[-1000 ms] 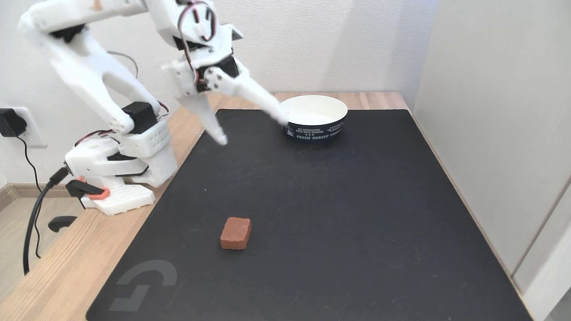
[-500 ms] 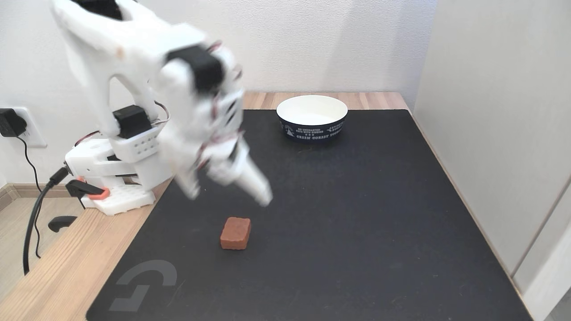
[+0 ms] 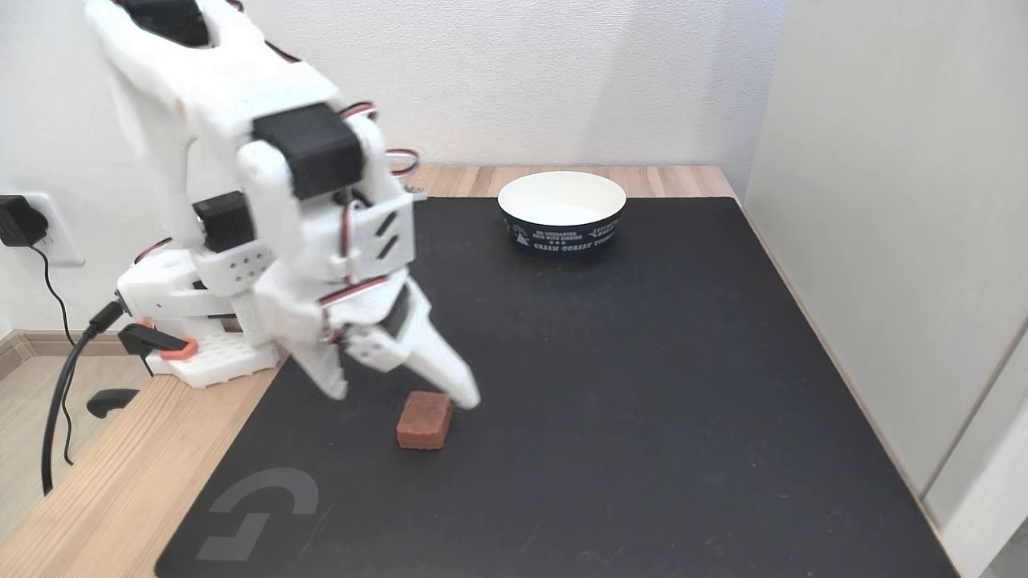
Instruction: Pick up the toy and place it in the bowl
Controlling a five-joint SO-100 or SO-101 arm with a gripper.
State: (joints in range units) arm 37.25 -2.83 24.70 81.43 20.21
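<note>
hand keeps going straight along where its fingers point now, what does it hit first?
Probably the toy: the open hand points down with its tips at the toy's far edge. Depth is unclear, so it may instead meet the black mat just behind.

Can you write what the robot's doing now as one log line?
phase: reaching | gripper: open, over toy | toy: on mat | bowl: empty

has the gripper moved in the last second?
Yes. The gripper has come from near the bowl at the mat's far end down toward the camera, and is now open just behind the block, which hasn't moved.
</note>
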